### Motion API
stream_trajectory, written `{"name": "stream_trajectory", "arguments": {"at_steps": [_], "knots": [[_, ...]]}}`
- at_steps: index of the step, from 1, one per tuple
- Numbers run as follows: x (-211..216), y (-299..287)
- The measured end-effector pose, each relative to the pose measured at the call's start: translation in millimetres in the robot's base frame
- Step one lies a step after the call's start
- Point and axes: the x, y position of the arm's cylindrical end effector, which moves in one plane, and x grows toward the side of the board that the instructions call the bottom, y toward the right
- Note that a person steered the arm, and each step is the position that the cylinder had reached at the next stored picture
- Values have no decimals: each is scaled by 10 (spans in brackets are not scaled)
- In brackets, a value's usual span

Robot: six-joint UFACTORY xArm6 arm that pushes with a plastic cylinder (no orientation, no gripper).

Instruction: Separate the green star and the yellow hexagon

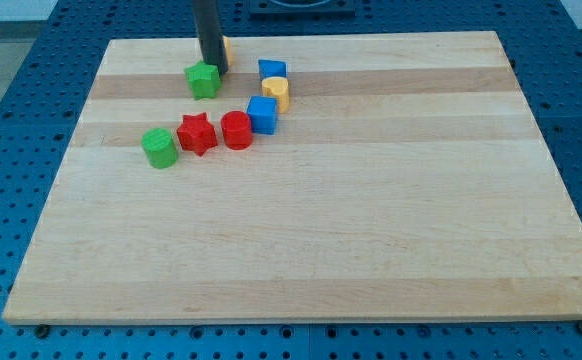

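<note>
Currently my tip point(215, 68) rests on the wooden board point(371, 220) at its far left, just beside the upper right edge of the green star point(203, 79); whether the two touch cannot be told. No jaws are fitted: the arm ends in a plain dark rod that holds nothing. The yellow hexagon point(226, 46) lies just behind the rod, farther away, and only a thin sliver of it shows to the right of the shaft. The rod therefore stands between the green star and the yellow hexagon.

To the right of the star sits a blue block point(272, 70), and a yellow block point(277, 92) touches its near side. A second blue block point(262, 114) lies just nearer than that. A red cylinder point(236, 130) touches that second blue block on the left, followed by a red star point(197, 133) and, farthest left, a green cylinder point(159, 147). The board rests on a blue perforated table point(11, 90).
</note>
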Motion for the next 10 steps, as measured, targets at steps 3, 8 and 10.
{"name": "stream_trajectory", "arguments": {"at_steps": [3, 8, 10], "knots": [[0, 325], [538, 334], [538, 569]]}}
